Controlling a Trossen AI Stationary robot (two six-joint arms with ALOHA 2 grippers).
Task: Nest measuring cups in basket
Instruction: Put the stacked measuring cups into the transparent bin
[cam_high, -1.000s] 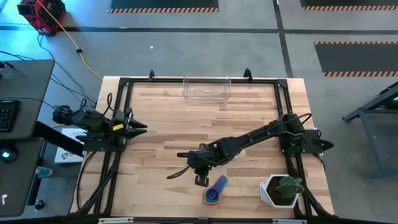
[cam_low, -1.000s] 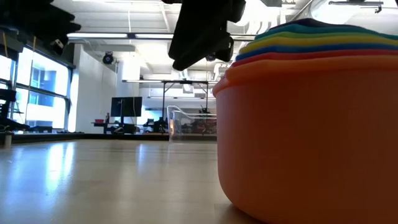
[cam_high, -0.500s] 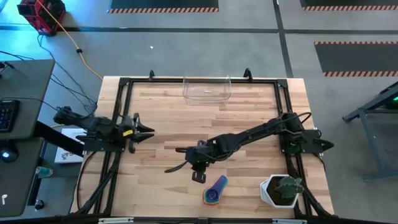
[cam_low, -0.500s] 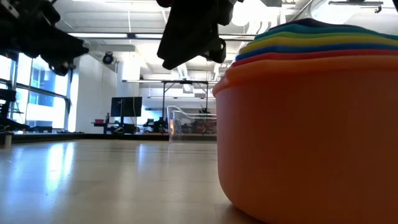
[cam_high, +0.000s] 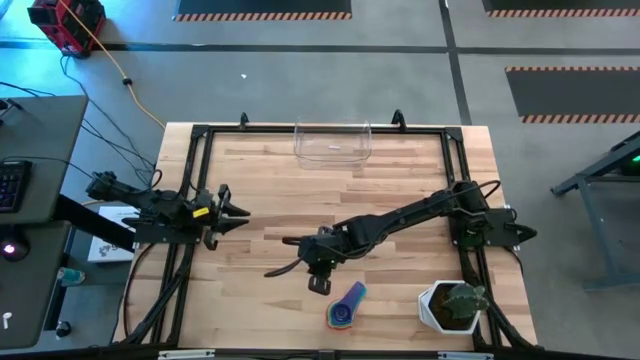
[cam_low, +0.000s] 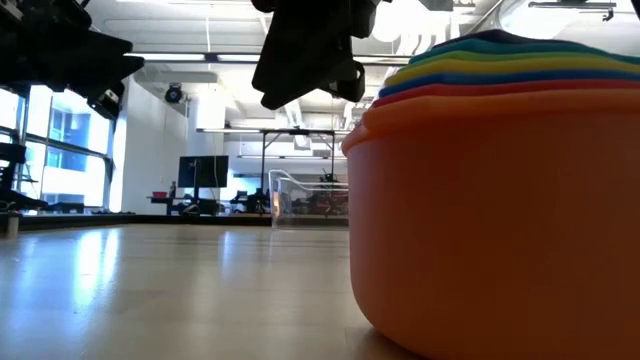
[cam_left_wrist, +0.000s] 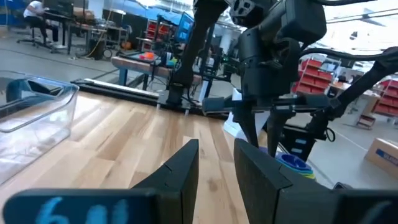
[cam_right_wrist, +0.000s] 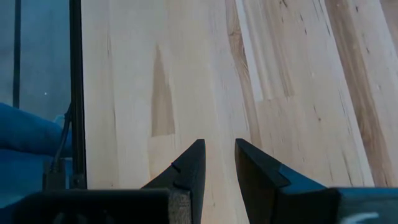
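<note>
The measuring cups (cam_high: 344, 306) sit nested in one stack on the table near its front edge. The orange cup (cam_low: 500, 220) is outermost, and red, yellow, green and blue rims show above it. The clear basket (cam_high: 332, 142) stands at the far edge with nothing in it. My right gripper (cam_high: 319, 283) hangs above bare wood just to the far left of the stack, open (cam_right_wrist: 217, 163) with nothing between its fingers. My left gripper (cam_high: 236, 210) is at the table's left side, pointing level toward the right, open (cam_left_wrist: 216, 167) and holding nothing.
A white pot with a green plant (cam_high: 455, 306) stands at the front right corner, to the right of the cups. Black frame rails (cam_high: 190, 180) run along the table's edges. Bare wood (cam_high: 330, 195) lies between the cups and the basket.
My left gripper has sunk and tipped down to level, reaching a little toward the table's right. The cups and basket have stayed where they were.
</note>
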